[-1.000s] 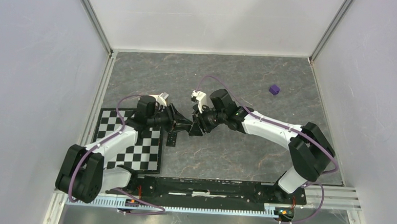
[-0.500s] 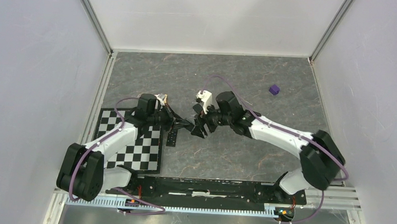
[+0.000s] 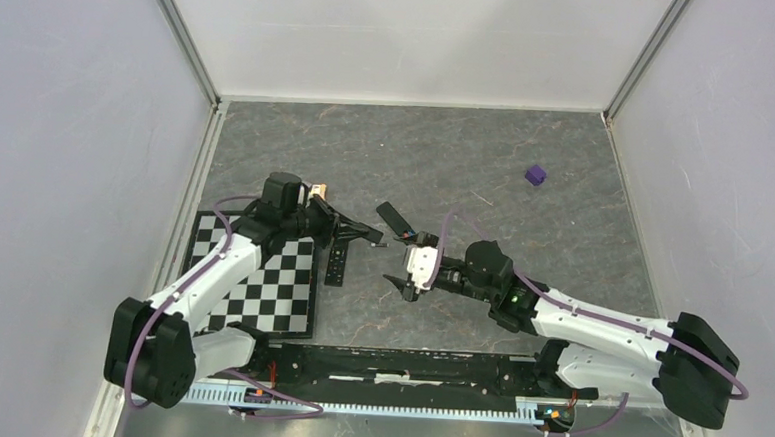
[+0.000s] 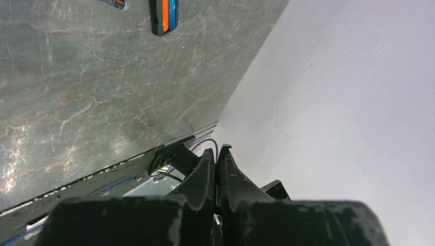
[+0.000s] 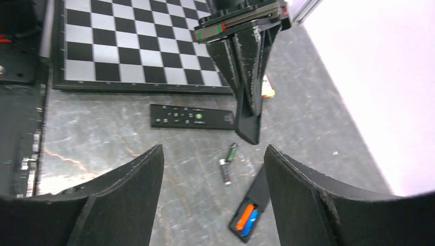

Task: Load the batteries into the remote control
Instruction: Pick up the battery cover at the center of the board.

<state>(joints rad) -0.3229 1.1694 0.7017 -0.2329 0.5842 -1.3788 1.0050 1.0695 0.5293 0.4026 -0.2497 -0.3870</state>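
Handover done: right gripper let go, jaws apart, backed off near. Left gripper now clamped on black cover. Orange + blue batteries sit in remote control bay; cover refit prob. next.

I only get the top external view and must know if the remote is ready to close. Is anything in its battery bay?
Observer: Yes. In the right wrist view the remote control lies bay open, an orange cell and a blue cell side by side inside.
Operator: Where is the cover?
Observer: The left fingers are shut on what looks like the cover, a small black plate.
Operator: Anything loose nearby?
Observer: Two loose cells lie between that remote and a second remote, buttons up.
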